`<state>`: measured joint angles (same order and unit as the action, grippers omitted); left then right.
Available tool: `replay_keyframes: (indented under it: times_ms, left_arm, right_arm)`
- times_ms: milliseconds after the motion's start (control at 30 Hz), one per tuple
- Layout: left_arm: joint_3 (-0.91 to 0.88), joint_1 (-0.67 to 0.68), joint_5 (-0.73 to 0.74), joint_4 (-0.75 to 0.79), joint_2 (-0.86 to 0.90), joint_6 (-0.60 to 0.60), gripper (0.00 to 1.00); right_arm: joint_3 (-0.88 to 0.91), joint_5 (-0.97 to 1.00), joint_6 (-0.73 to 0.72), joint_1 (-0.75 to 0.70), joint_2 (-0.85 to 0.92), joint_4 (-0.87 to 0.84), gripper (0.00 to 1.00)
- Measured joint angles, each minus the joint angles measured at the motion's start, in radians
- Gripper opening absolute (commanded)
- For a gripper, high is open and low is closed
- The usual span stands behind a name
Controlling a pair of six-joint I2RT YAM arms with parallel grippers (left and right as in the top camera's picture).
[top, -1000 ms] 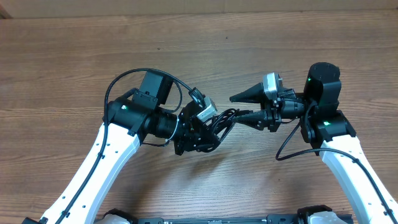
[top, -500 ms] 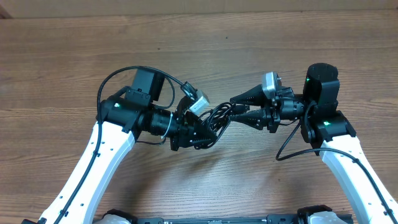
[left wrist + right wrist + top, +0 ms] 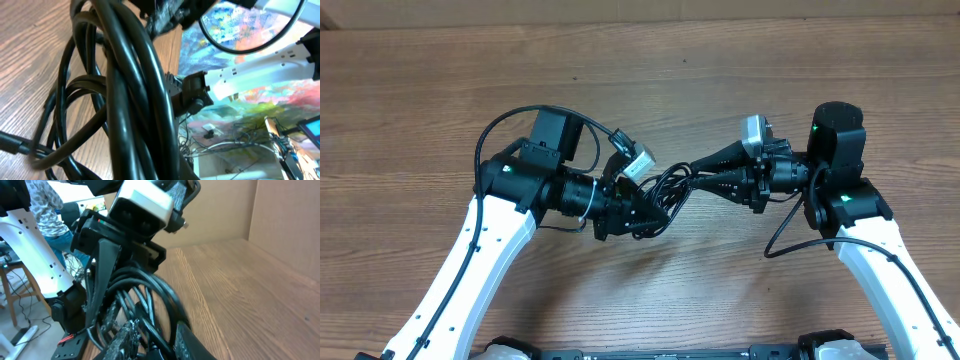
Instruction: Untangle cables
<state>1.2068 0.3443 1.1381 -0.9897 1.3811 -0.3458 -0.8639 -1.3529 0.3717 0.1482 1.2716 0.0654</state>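
The cables [image 3: 670,188] — thin, glossy black cords, bunched in springy overlapping loops — are held over the middle of the matt, wood-grained desk [image 3: 420,90]. The bunch is pinched by the left jaws, pressed together; the right jaws are set close about a loop, but whether it is gripped cannot be told. If crossed strands are pulled apart, a knot could be tightened, or a cord kinked.

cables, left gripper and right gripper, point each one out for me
cables [image 3: 127,75], left wrist view, on the thick bunched strands
left gripper [image 3: 658,203], overhead view, midway between its fingertips
right gripper [image 3: 698,172], overhead view, midway between its fingertips
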Motion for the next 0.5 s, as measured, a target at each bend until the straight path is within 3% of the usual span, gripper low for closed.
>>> replay_keyframes:
  times_ms: [300, 400, 500]
  left_arm:
    - [0.0, 0.0, -0.001, 0.08, 0.0, 0.079, 0.04]
    - [0.0, 0.0, 0.006, 0.084, 0.0, 0.086, 0.04]
    - [0.0, 0.0, 0.015, 0.092, 0.0, 0.086, 0.04]
  right_arm:
    - [0.0, 0.001, 0.0, -0.003, 0.0, 0.024, 0.25]
    - [0.0, 0.0, 0.0, -0.003, 0.0, 0.024, 0.34]
    - [0.0, 0.001, 0.003, -0.003, 0.0, 0.024, 0.35]
